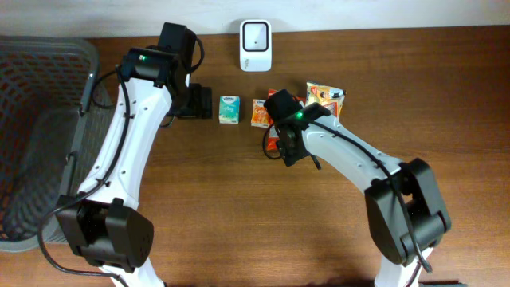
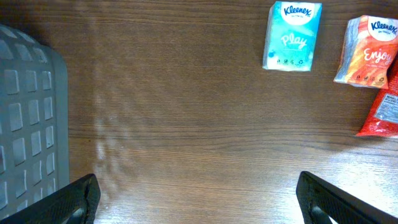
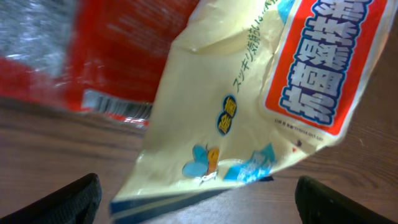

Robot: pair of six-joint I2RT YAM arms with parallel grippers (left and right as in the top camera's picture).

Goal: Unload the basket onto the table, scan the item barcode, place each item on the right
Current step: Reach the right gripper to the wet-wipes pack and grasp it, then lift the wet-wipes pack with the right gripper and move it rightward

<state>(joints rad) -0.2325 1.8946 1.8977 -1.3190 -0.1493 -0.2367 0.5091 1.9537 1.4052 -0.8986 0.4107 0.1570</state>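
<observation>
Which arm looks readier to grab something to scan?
Probably the right. The right pincer, open, is close over the yellow packet; the left pincer, open too, faces bare table, with the blue tissue pack off to the side.

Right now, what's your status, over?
Left gripper open, empty. Right gripper open, low over yellow packet. Red packet right beside it. Scanner untouched.

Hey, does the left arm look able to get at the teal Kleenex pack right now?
Probably yes: the left gripper is open, and nothing stands between it and the teal Kleenex pack just ahead.
</observation>
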